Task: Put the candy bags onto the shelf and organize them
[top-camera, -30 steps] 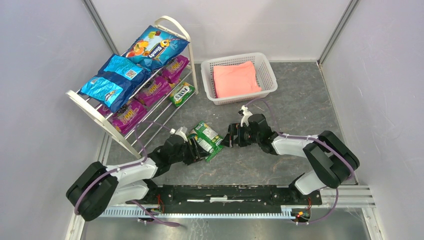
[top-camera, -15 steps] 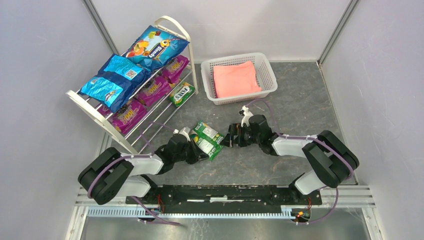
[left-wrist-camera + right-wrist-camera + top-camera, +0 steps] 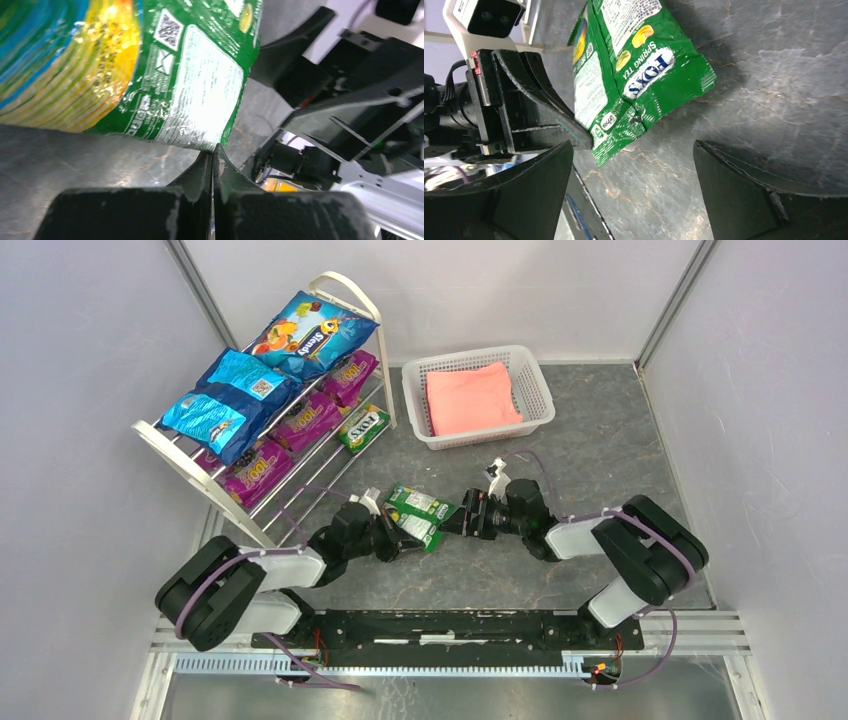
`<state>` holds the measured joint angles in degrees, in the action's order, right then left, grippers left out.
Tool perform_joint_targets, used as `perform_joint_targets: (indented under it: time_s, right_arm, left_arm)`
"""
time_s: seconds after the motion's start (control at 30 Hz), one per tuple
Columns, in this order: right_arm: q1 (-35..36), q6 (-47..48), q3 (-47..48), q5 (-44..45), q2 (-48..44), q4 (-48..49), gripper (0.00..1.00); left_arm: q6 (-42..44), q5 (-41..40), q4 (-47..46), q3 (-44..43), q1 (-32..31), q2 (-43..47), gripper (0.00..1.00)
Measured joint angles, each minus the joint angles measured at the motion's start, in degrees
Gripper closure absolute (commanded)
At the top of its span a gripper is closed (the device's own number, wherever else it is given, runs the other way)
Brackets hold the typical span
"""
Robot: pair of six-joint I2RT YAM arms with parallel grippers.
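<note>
One green candy bag sits near the middle of the table [image 3: 600, 450] between the grippers, with its long axis running left to right. The left gripper [image 3: 390, 538] has its fingers pressed together on the bag's left edge. The right gripper [image 3: 464, 521], spread wide and holding nothing, faces the bag's right end. The shelf [image 3: 345, 285] stands at the far left, so the left gripper is nearer for the carry. The bag reads "FOX'S SPRING TEA"; the back panel's small print is unreadable.
</note>
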<state>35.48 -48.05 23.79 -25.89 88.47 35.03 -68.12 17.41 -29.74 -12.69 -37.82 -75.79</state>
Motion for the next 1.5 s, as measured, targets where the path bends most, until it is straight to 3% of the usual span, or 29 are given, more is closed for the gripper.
perform_joint_targets:
  time_s: [0.23, 0.33, 0.47, 0.9, 1.03, 1.2, 1.37, 1.5]
  right_arm:
    - [1.40, -13.09, -1.18, -2.54, 8.85, 16.50, 0.04]
    - [3.45, -17.53, 0.26, -2.43, 12.63, 20.94, 0.16]
    - [6.49, -22.80, 3.82, -1.40, 17.38, 27.30, 0.21]
    - [9.33, -25.83, 5.29, 3.37, 21.05, 30.56, 0.45]
    - [9.79, -25.49, 5.35, 4.15, 21.27, 30.36, 0.54]
    - [10.21, -23.56, 6.27, 5.11, 21.27, 28.22, 0.65]
    - [10.75, -21.62, 7.02, 6.10, 21.27, 25.40, 0.71]
    - [12.20, -19.93, 8.72, 6.95, 21.27, 22.45, 0.76]
  left_arm:
    - [-1.75, 2.69, 0.13, 0.00, 0.11, 5.44, 0.98]
    - [-1.77, 2.97, 0.31, 0.00, 0.11, 5.68, 0.98]
    - [-1.81, 3.82, 0.28, 0.74, 0.15, 5.68, 0.98]
    - [-1.75, 3.91, 1.36, 3.69, 0.26, 9.57, 0.97]
    - [-1.40, 3.72, 5.01, 3.65, 0.26, 11.85, 0.74]
    - [1.60, 2.62, 14.91, 2.73, 0.24, 23.10, 0.52]
    - [5.29, 0.61, 27.23, -3.13, 0.24, 34.99, 0.41]
    - [10.32, -1.99, 38.21, -12.68, 0.22, 39.93, 0.37]
